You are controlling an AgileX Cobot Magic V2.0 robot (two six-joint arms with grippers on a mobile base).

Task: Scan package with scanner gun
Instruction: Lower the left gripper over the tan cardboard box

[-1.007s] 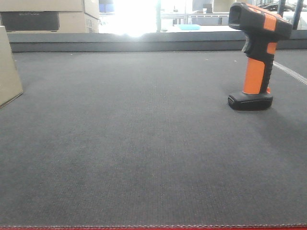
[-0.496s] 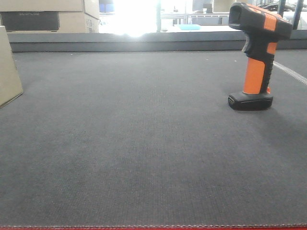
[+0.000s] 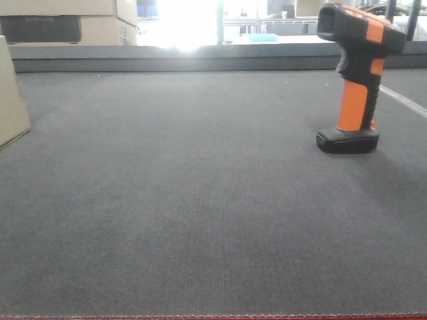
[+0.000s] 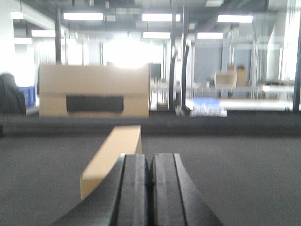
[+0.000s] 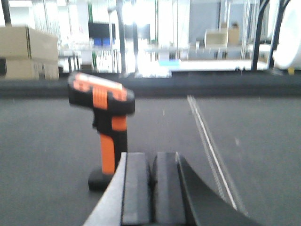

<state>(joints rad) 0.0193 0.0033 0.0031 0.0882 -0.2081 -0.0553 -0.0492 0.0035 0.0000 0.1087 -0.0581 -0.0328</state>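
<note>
- Left gripper (image 4: 149, 160): my two black pads are pressed together along a thin seam with nothing between them. The gripper hangs low over the grey mat (image 4: 244, 179).
- Right gripper (image 5: 152, 160): my pads are likewise drawn together and hold nothing, low over the same mat.
- Scanner gun (image 3: 357, 80): it stands upright on its flat black foot at the right of the mat in the front view, with its head facing left and its orange stem vertical. In my right wrist view it is ahead and to the left of the closed pads, apart from them.
- Package (image 3: 9, 93): tan cardboard resting on the mat at the far left of the front view, largely cut off by the frame edge. In my left wrist view it lies ahead and slightly left of the pads; I cannot tell whether they touch it.
- Scanner gun and package: well apart, at opposite sides of the mat.
- Background: a carton with a dark panel (image 4: 94, 92) stands beyond the mat's far edge.
</note>
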